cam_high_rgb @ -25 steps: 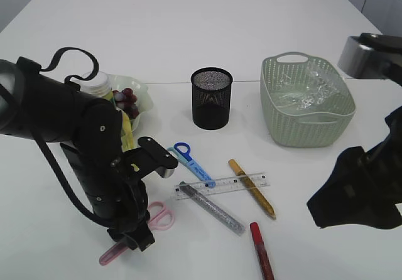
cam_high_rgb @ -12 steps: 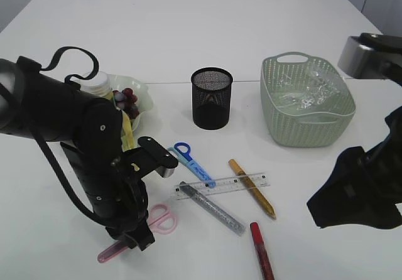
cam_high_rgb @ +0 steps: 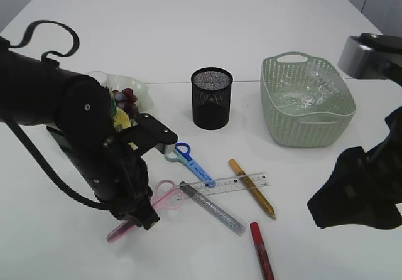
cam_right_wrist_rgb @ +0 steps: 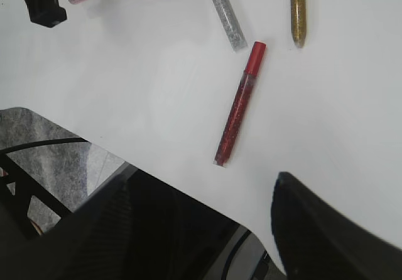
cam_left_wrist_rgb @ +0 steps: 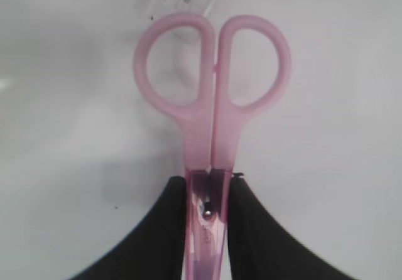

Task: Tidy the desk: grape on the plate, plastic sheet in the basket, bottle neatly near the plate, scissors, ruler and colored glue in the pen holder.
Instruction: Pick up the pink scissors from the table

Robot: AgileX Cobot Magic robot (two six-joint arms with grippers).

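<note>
My left gripper (cam_left_wrist_rgb: 208, 211) is shut on the pink scissors (cam_left_wrist_rgb: 213, 104) at the sheathed blades, with the handles pointing away. In the exterior view those pink scissors (cam_high_rgb: 162, 195) hang just above the table beside the clear ruler (cam_high_rgb: 226, 184). Blue scissors (cam_high_rgb: 188, 157) and silver (cam_high_rgb: 213, 208), gold (cam_high_rgb: 251, 189) and red glue (cam_high_rgb: 262, 252) lie nearby. The black mesh pen holder (cam_high_rgb: 211, 98) stands behind them. Grapes (cam_high_rgb: 125, 99) sit on the plate (cam_high_rgb: 139, 86). The plastic sheet (cam_high_rgb: 311, 91) lies in the basket (cam_high_rgb: 306, 129). My left arm hides the bottle. My right gripper (cam_right_wrist_rgb: 201, 230) is open and empty.
The right arm (cam_high_rgb: 358, 192) hovers at the table's front right corner, over the edge. The red glue (cam_right_wrist_rgb: 240, 112) lies closest to it, with the silver glue (cam_right_wrist_rgb: 225, 13) and gold glue (cam_right_wrist_rgb: 298, 10) farther off.
The left arm has moved right and back with the pink scissors in its grip; their handles now sit next to the ruler. The right arm has not moved.
</note>
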